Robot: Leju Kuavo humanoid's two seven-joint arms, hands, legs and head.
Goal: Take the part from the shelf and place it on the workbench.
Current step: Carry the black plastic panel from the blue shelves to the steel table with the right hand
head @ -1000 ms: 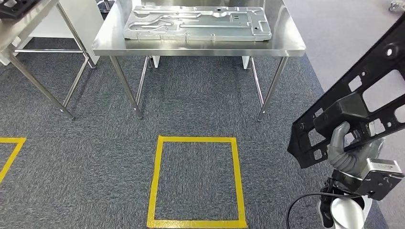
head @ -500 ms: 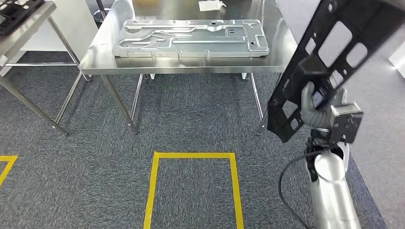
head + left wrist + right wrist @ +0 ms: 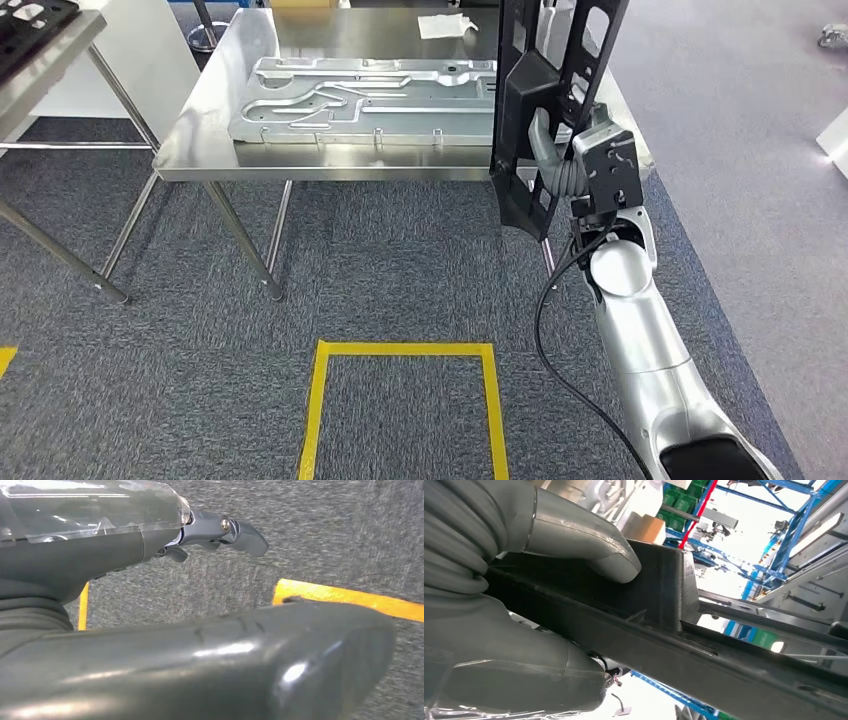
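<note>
The part is a long black plastic frame (image 3: 545, 90) with several cut-outs. My right hand (image 3: 560, 160) grips it near its lower end and holds it upright, on edge, at the right end of the steel workbench (image 3: 300, 165). The frame's lower end hangs in the air, higher than the bench top. In the right wrist view my thumb and fingers (image 3: 524, 580) clamp a black rib of the frame (image 3: 664, 605). My left hand (image 3: 200, 530) hangs over the grey carpet with its fingers apart and nothing in it.
A large silver stamped panel (image 3: 360, 100) covers most of the workbench, with a white paper (image 3: 445, 25) behind it. A second steel table (image 3: 40, 60) stands at the left. A yellow tape square (image 3: 400, 400) marks the carpet in front of the bench.
My right arm has lifted and swung left, carrying the black frame from beside the bench to upright at its right end. The camera has shifted too, so the bench sits lower in the picture.
</note>
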